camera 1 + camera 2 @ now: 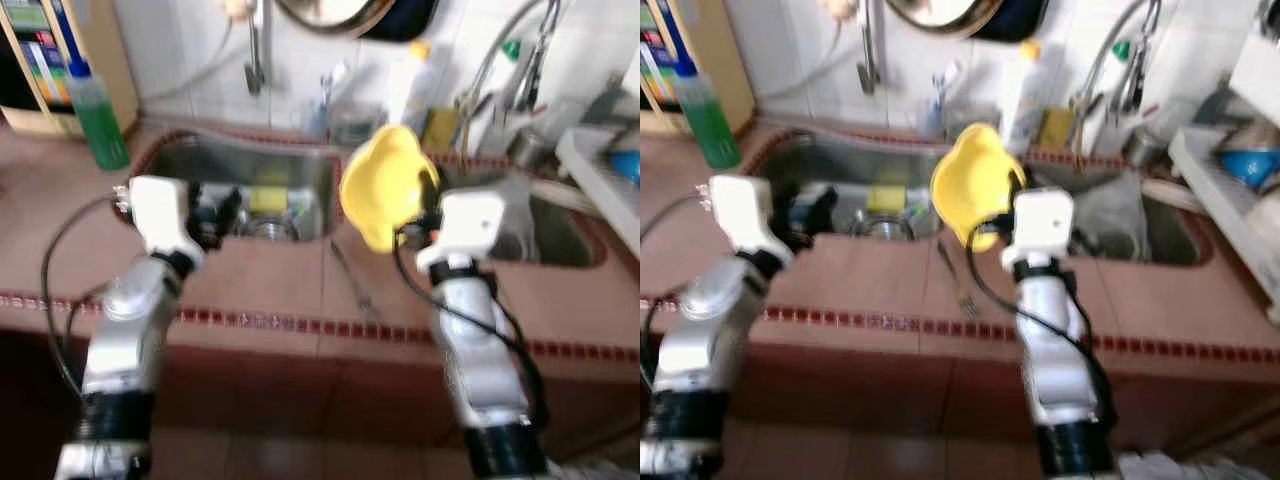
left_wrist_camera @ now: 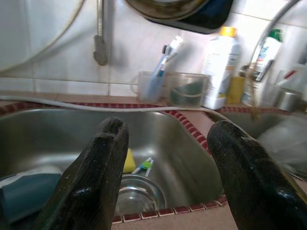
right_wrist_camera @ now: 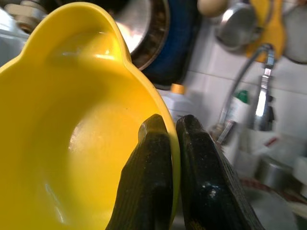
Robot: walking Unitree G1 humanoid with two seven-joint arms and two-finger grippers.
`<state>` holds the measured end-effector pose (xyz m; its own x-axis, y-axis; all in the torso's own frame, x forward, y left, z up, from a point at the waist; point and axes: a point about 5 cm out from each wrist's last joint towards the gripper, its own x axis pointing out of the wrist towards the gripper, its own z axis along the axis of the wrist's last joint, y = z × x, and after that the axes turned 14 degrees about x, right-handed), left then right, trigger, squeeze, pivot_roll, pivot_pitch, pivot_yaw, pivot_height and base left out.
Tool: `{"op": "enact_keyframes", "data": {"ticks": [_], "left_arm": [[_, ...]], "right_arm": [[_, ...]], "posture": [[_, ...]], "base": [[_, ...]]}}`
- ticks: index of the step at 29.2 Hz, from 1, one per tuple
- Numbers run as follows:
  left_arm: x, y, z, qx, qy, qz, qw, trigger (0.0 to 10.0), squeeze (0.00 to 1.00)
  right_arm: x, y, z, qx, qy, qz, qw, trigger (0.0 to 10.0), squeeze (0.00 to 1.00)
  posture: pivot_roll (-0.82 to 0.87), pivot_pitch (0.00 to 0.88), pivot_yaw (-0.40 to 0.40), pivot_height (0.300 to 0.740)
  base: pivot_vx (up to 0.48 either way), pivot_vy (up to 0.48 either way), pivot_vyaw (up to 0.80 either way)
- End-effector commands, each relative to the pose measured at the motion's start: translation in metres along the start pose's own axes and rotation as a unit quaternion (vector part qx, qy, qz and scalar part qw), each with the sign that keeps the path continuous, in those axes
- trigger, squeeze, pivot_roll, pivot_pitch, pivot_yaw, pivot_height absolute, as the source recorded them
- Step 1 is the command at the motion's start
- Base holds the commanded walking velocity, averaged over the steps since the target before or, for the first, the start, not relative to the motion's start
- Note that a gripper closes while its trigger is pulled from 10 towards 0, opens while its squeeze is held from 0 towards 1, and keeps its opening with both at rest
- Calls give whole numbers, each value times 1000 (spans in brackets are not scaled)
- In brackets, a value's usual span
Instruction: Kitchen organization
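Note:
A yellow plastic bowl (image 1: pixel 385 185) hangs tilted above the tiled divider between the two sink basins, and my right gripper (image 3: pixel 170 139) is shut on its rim (image 3: pixel 165 115), one finger inside and one outside. My left gripper (image 2: pixel 165 143) is open with nothing between its fingers, held at the near edge of the left steel sink (image 1: pixel 210 165). In that basin lie a small steel bowl (image 2: pixel 139 194), a yellow sponge (image 1: pixel 268 198) and a dark teal item (image 2: pixel 26 194).
A green soap bottle (image 1: pixel 97 115) stands at the far left by a beige appliance. Cups with toothbrushes (image 2: pixel 156 81), a white bottle (image 2: pixel 219 67) and a faucet (image 1: pixel 1120 60) line the back wall. A fork (image 1: pixel 955 280) lies on the counter. A dish rack (image 1: pixel 1240 180) sits at right.

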<state>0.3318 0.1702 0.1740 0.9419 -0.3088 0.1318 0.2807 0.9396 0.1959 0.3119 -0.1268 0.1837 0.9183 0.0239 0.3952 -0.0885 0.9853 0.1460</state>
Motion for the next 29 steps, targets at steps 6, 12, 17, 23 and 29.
{"op": "enact_keyframes", "data": {"ticks": [6, 12, 17, 23, 29], "left_arm": [[0, 4, 5, 30, -6, 1, 1000, 10000, 0], [0, 2, 5, 34, -10, -3, 999, 10000, 0], [0, 1, 6, 31, -11, -4, 999, 10000, 0], [-1, 1, 5, 31, -13, -5, 999, 10000, 0], [-1, 0, 5, 30, -13, -4, 999, 10000, 0]], "right_arm": [[2, 7, 4, 6, -9, 13, 1000, 10000, 0], [-1, 7, 1, 4, -2, 20, 1000, 10000, 0], [-1, 9, 1, 3, -1, 24, 1000, 10000, 0], [-1, 10, -1, 5, 2, 28, 1000, 10000, 0], [-1, 10, -2, 5, 6, 33, 999, 10000, 0]], "posture": [[60, 0, -72, 740], [62, 0, -76, 740], [62, 0, -80, 740], [65, 0, -85, 740], [65, 0, -90, 740]], "base": [[0, 0, 0], [0, 0, 0], [103, 0, 0], [348, 0, 0], [368, 0, 0]]}}
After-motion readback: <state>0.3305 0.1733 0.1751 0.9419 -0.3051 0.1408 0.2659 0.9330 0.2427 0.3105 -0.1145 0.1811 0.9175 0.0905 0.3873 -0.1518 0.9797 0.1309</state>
